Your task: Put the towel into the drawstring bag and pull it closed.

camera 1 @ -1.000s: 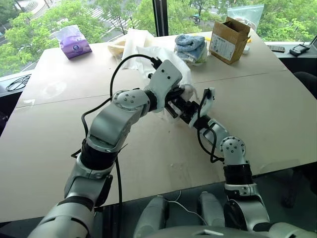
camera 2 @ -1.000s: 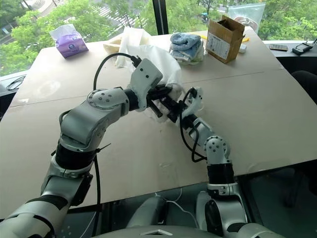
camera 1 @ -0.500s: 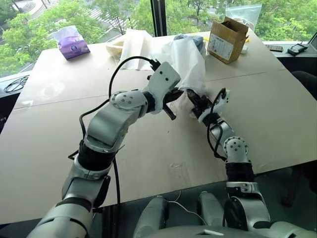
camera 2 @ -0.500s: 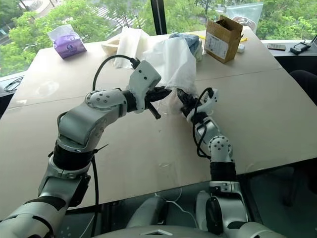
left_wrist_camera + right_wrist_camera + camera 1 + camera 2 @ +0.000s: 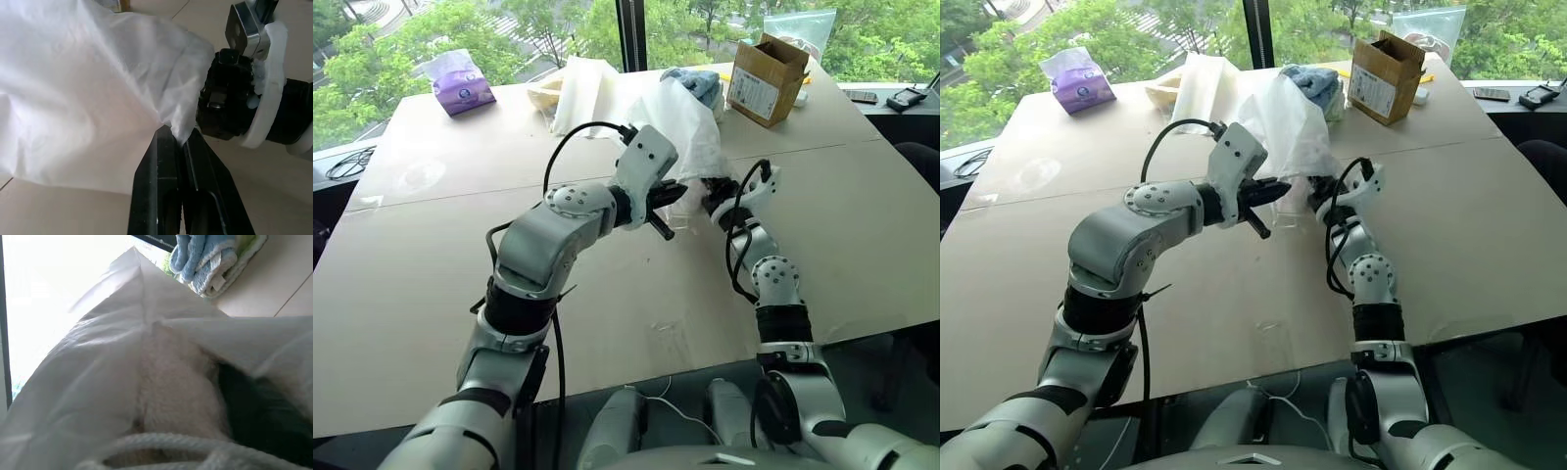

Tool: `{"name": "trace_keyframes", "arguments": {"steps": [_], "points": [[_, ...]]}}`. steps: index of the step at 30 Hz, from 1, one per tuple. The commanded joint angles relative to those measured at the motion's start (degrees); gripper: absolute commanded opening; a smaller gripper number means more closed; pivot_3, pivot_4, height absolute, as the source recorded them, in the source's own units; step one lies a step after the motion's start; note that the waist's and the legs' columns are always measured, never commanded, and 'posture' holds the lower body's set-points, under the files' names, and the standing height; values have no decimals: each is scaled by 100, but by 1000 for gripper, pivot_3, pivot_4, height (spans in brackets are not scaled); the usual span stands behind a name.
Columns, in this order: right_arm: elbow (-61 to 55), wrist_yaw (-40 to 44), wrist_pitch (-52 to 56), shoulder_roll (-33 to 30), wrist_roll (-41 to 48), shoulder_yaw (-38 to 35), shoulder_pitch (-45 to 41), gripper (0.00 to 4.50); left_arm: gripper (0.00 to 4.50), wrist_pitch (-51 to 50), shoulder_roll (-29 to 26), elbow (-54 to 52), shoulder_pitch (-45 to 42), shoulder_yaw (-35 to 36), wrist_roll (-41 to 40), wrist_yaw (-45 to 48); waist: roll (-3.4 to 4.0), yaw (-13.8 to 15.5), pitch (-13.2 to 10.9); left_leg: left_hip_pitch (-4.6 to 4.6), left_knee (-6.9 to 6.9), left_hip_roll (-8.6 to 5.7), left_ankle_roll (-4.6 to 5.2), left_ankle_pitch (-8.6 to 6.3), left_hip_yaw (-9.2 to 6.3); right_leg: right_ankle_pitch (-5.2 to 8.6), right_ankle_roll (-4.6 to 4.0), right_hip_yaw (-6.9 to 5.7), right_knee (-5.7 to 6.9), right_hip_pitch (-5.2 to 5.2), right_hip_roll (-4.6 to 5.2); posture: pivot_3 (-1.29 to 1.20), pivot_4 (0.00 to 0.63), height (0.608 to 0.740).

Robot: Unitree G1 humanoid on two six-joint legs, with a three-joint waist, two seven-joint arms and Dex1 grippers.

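Note:
The drawstring bag, thin white fabric, stands lifted over the middle of the table. My left gripper is shut on the bag's lower edge; the left wrist view shows its black fingers pinching a fold of the fabric. My right gripper sits just to the right of it, pushed into the bag's mouth and covered by fabric. In the right wrist view the fluffy towel lies inside the bag, with a white cord across the front.
At the table's far side lie a purple tissue pack, a cream cloth, blue-and-white folded towels and an open cardboard box. Black devices rest on a ledge at the far right.
My right arm has reached forward and to the right, away from the left gripper, into the bag's mouth. The bag was already partly upright and now stands a little taller. The left gripper stayed put.

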State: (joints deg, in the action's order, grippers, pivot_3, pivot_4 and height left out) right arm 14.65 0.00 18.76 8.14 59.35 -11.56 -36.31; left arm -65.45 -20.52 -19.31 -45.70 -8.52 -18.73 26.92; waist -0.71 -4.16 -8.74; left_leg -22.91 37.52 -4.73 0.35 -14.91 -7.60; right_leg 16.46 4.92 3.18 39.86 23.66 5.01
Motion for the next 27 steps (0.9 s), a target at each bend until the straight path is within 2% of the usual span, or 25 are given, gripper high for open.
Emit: {"name": "trace_keyframes", "arguments": {"steps": [1, 5, 9, 20, 24, 27], "points": [[-121, -85, -11, 928, -162, 367, -645, 4439, 0, -90, 86, 50, -249, 199, -77, -106, 0, -4, 0, 0, 0, 0, 0, 0, 0, 0, 0, 0, 0, 0, 0, 0, 150, 740], [-591, -29, 547, 622, -338, 964, -301, 4439, 0, -45, 230, 455, -499, 362, -5, -341, 1, -11, 0, 0, 0, 0, 0, 0, 1, 0, 0, 1, 1, 1, 0, 0, 150, 740], [-1281, -97, 1231, 262, -274, 1175, 114, 4439, 0, 32, 335, 805, -713, 534, -5, -460, 0, 25, 0, -2, 1, -1, 0, 0, -2, 0, 0, -2, -1, 0, 1, 0, 150, 740], [-2875, -584, 2616, -294, 853, 790, 857, 4439, 0, -59, 496, 1247, -960, 849, -269, -780, 0, 15, 0, -3, 1, -1, 0, 0, 0, 0, 0, -1, 0, 0, 1, 0, 150, 740], [-2915, -1248, 2762, -180, 1507, 535, 1056, 4439, 0, 94, 456, 1383, -989, 692, -290, -817, 0, 12, 0, -1, 1, -1, 0, 0, 2, 0, 0, 2, 1, 0, 1, 0, 150, 740], [-2786, -1598, 2642, -14, 1628, 521, 1001, 4439, 0, 168, 447, 1365, -940, 527, -298, -788, 0, 10, 0, -1, 1, 0, 0, 0, 3, 0, 0, 3, 1, 0, 0, 0, 150, 740]]}}
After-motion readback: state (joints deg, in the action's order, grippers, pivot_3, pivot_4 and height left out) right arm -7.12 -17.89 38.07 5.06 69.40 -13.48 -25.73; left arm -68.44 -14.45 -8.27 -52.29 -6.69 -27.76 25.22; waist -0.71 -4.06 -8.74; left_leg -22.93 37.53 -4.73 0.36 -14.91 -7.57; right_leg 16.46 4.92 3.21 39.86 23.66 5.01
